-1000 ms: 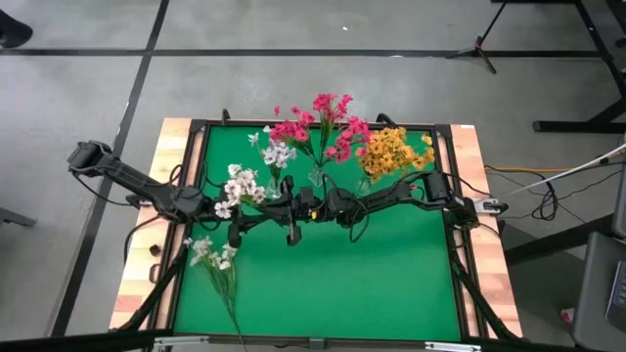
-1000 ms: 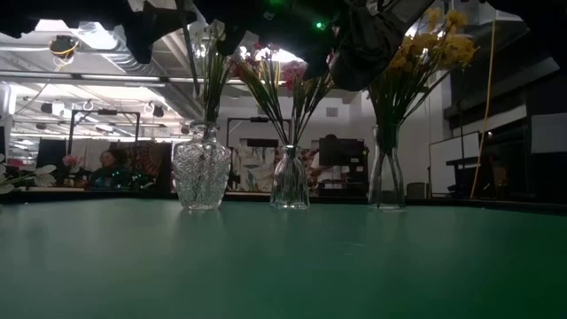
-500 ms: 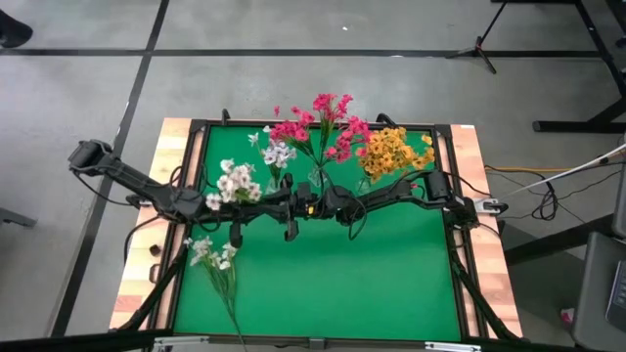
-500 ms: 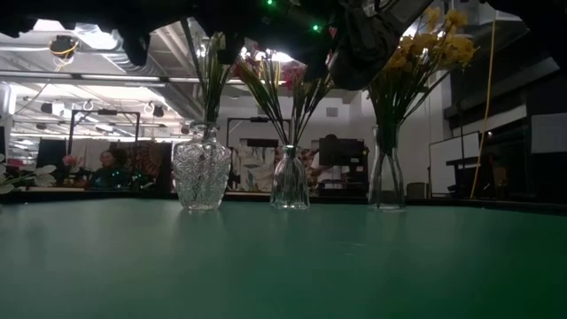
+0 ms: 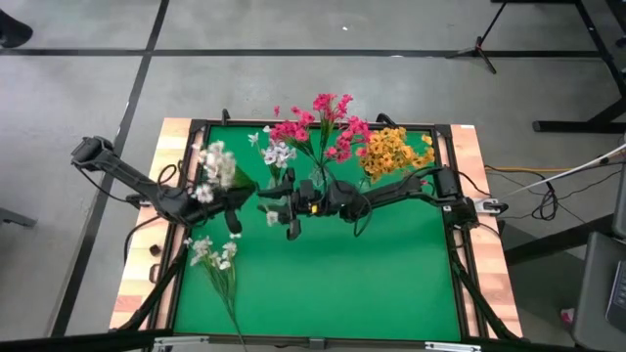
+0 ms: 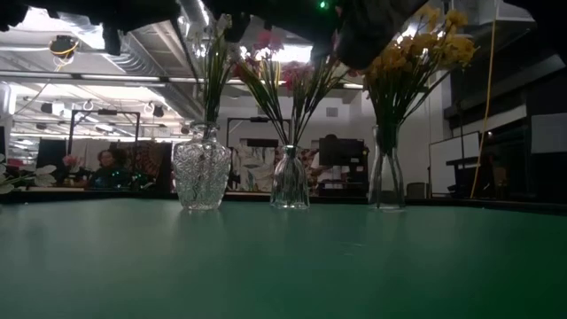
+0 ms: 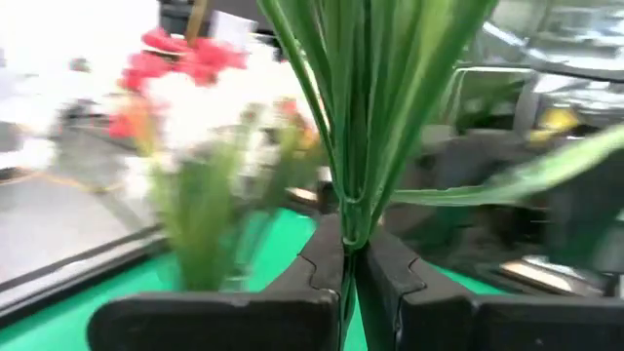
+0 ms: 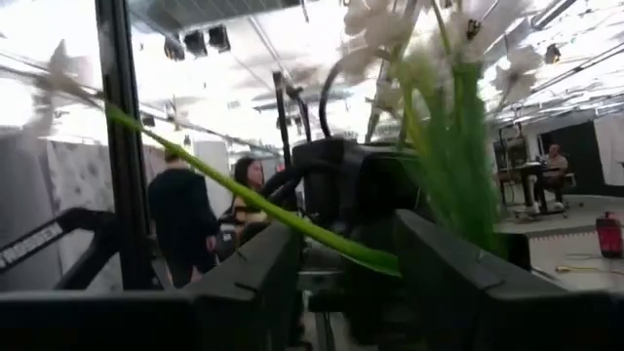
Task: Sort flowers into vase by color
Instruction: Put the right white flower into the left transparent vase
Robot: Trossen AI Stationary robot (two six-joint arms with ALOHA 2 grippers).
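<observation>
My left gripper [image 5: 238, 198] [image 7: 348, 255] is shut on a white flower sprig [image 5: 213, 166], held above the table's left half. My right gripper [image 5: 275, 203] [image 8: 341, 283] stands open just right of it; a long green leaf [image 8: 292, 229] of the sprig crosses the gap between its fingers. Three glass vases stand in a row at the far edge. The cut-glass vase [image 6: 201, 168] holds white flowers [image 5: 277, 154], the middle vase [image 6: 290, 179] pink ones [image 5: 319, 125], and the right vase [image 6: 387, 170] yellow ones [image 5: 391, 153]. Another white sprig [image 5: 216, 258] lies flat on the mat. My left gripper pinches the sprig's green stem [image 7: 348, 229] between its two fingers [image 7: 385, 268], just below where the leaves branch off. The fingers point about level and lie across the stem. The sprig is lifted clear of the table, its leaves and blossoms rising beyond the fingers.
The green mat [image 5: 391, 274] is bordered by a black frame [image 5: 147, 254]. Both arms meet over the mat's middle, close in front of the vases. People and furniture show in the room beyond the far edge.
The white sprig has gone with my left gripper. Its blossom head has swung from above the arms toward the table's left and far edges as the left wrist turned. My right gripper has stayed near the middle.
</observation>
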